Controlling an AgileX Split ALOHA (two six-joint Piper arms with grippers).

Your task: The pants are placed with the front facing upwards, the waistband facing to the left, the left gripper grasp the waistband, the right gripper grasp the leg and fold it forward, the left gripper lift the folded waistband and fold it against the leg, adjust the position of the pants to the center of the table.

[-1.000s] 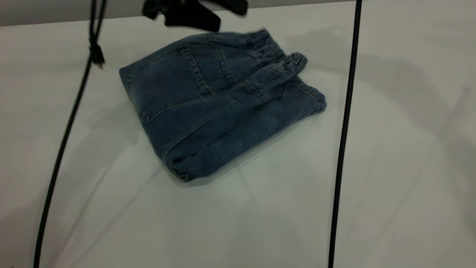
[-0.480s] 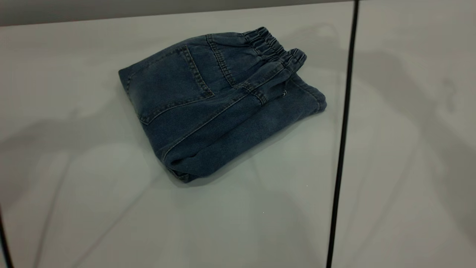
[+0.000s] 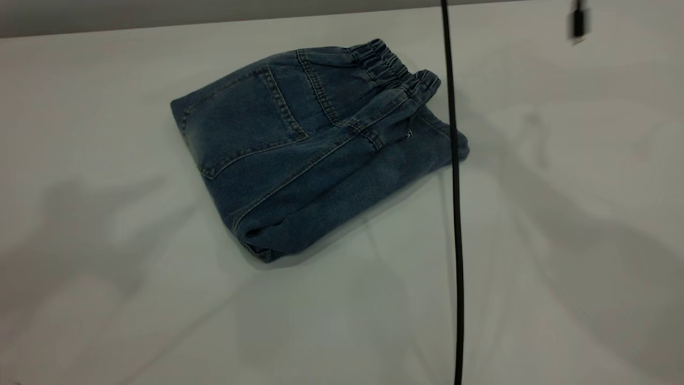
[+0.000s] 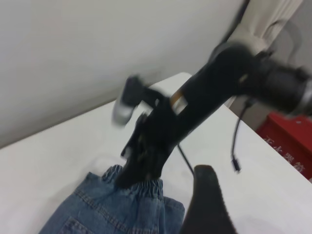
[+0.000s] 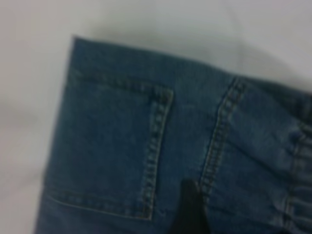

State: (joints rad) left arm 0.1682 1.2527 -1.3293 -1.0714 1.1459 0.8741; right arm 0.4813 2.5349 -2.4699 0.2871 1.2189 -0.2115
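Observation:
The pants point(image 3: 299, 144) lie folded on the white table point(image 3: 160, 299), back patch pocket point(image 3: 240, 123) up. The ruffled waistband point(image 3: 395, 67) sits at the fold's far right end. A strip of the leg point(image 3: 368, 179) shows under the top layer along the near side. Neither gripper shows in the exterior view. The left gripper point(image 4: 207, 204) is a dark wedge, off the cloth beside the waistband point(image 4: 146, 187). The right arm point(image 4: 195, 107) hangs over the waistband end. The right gripper point(image 5: 187, 212) is a dark bar above the denim, near the pocket point(image 5: 112, 151).
A thin black cable point(image 3: 453, 214) hangs down across the pants' right corner, and a small plug point(image 3: 577, 22) dangles at the top right. A red box point(image 4: 287, 141) stands beyond the table edge. Bare tabletop surrounds the pants.
The left arm's black parts and its cable have gone from the top left of the exterior view. The right cable has swung left over the pants' corner. The pants have not moved.

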